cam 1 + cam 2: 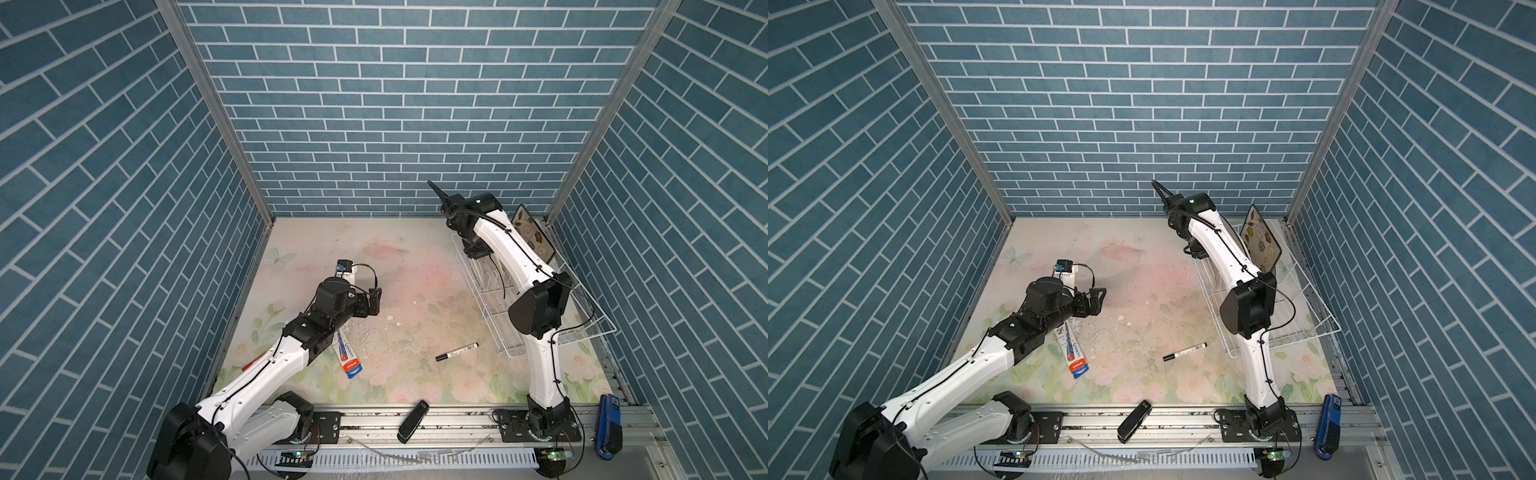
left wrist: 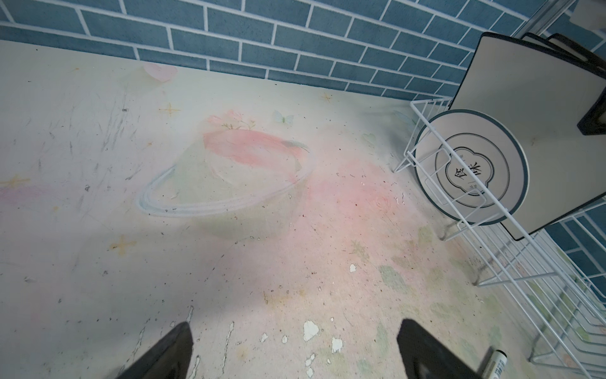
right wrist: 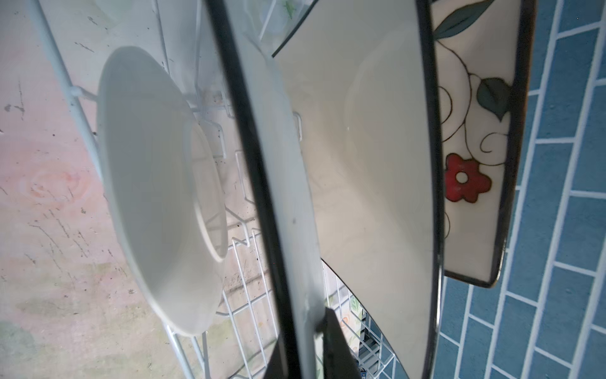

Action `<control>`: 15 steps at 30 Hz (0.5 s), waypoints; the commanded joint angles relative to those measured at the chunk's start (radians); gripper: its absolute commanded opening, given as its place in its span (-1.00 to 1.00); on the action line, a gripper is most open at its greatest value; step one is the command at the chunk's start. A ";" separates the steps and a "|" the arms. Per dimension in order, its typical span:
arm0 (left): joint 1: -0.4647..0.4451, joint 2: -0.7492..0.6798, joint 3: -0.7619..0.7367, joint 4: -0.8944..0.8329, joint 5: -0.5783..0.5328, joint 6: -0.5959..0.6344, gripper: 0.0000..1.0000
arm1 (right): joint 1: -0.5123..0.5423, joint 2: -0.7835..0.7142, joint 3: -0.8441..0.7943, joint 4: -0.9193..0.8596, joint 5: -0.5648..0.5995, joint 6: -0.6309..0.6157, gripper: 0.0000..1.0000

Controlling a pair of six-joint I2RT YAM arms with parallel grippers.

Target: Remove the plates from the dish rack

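Hovering over the bench's left-middle, the left gripper (image 2: 295, 328) has its jaws spread wide above bare mat, well apart from the plates. A black marker pen (image 1: 457, 351) lies just off the near end of the dish rack (image 1: 498, 332), which runs along the bench's right edge. At the rack's far end four plates stand upright. First comes the round white plate (image 2: 472, 170). Next are two white square plates (image 2: 524, 82), the first one's black rim pinched tight by the right gripper (image 3: 306, 341). The floral square plate (image 1: 534, 239) is nearest the far right corner.
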State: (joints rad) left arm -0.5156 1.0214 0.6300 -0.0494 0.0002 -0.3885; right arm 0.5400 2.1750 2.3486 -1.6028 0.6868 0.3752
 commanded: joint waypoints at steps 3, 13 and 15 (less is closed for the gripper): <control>-0.004 -0.022 0.022 -0.009 -0.006 -0.003 0.99 | 0.011 -0.041 0.063 -0.138 0.110 0.073 -1.00; -0.004 -0.037 0.019 -0.010 -0.008 -0.004 0.99 | 0.027 -0.065 0.063 -0.131 0.130 0.074 -1.00; -0.004 -0.038 0.019 -0.012 -0.006 -0.006 0.99 | 0.030 -0.072 0.062 -0.131 0.132 0.077 -1.00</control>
State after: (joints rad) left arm -0.5156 0.9958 0.6300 -0.0521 0.0002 -0.3889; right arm 0.5632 2.1750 2.3497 -1.6028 0.7086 0.3889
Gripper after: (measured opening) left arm 0.996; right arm 0.129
